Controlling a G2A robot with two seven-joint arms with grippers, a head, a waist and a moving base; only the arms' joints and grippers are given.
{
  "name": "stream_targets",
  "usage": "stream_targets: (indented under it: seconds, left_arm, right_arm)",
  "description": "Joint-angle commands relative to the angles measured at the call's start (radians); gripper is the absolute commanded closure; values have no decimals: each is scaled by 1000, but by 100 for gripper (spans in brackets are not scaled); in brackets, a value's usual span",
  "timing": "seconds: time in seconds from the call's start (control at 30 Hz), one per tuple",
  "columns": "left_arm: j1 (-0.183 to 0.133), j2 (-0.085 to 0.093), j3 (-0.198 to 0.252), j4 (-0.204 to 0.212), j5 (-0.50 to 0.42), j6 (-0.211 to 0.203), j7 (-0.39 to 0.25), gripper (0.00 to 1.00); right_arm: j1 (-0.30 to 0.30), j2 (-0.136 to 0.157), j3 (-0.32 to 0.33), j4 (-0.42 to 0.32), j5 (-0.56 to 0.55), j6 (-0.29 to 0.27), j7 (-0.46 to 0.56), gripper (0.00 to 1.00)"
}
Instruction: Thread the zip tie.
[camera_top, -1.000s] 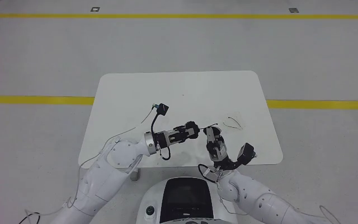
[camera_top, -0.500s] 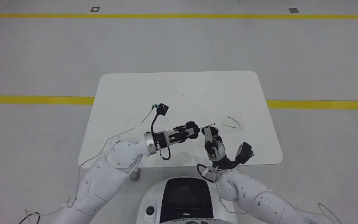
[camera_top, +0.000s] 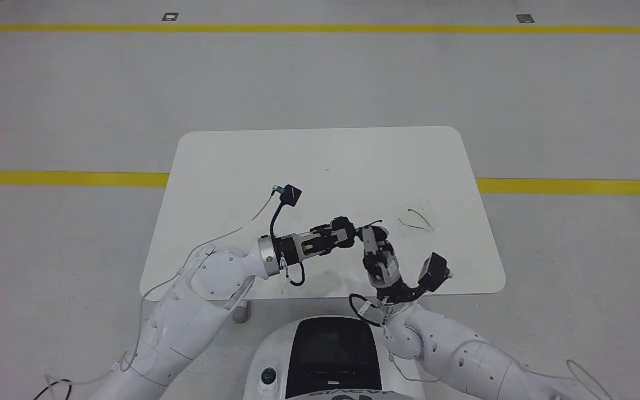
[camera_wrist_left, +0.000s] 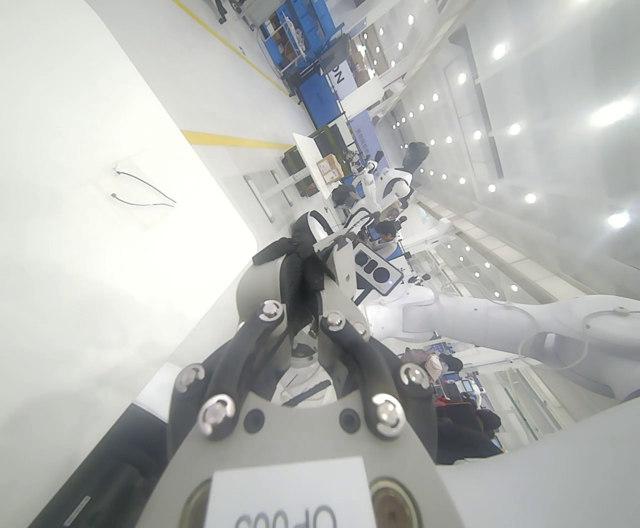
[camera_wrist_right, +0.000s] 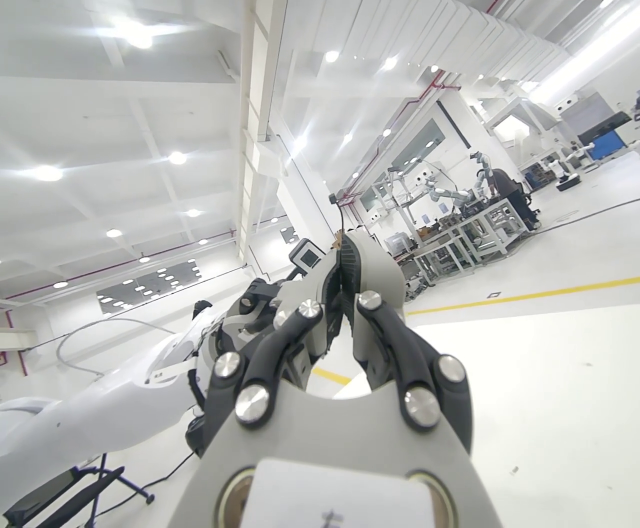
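Low centre in the top view, above the counter (camera_top: 250, 170), the right pincer (camera_wrist_right: 342, 250) gripped the zip tie (camera_wrist_right: 334, 199), the left pincer (camera_top: 346, 229) closed beside it; threading looked unfinished.

Above the near part of the white tabletop (camera_top: 300, 160), the left gripper (camera_top: 345, 229) and right gripper (camera_top: 372, 238) meet tip to tip, with a thin black zip tie (camera_top: 374, 224) between them. Loose ties (camera_top: 418, 217) lie on the tabletop near the right gripper.
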Motion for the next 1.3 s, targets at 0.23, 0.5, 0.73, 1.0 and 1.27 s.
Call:
stream_targets:
  seconds: [0.23, 0.5, 0.73, 1.0, 1.27]
  left_arm:
    - [0, 0, 0, 0, 0, 0, 0, 100]
    - [0, 0, 0, 0, 0, 0, 0, 100]
    - [0, 0, 0, 0, 0, 0, 0, 100]
    - [0, 0, 0, 0, 0, 0, 0, 100]
    - [0, 0, 0, 0, 0, 0, 0, 100]
  right_arm:
    - [8, 4, -11, -2, -2, 0, -51, 100]
    - [17, 1, -29, 6, 20, 0, -42, 100]
    - [20, 1, -32, 15, 22, 0, -61, 80]
    - [11, 14, -12, 20, -16, 0, -103, 0]
    - [-21, 28, 48, 29, -81, 0, -110, 0]
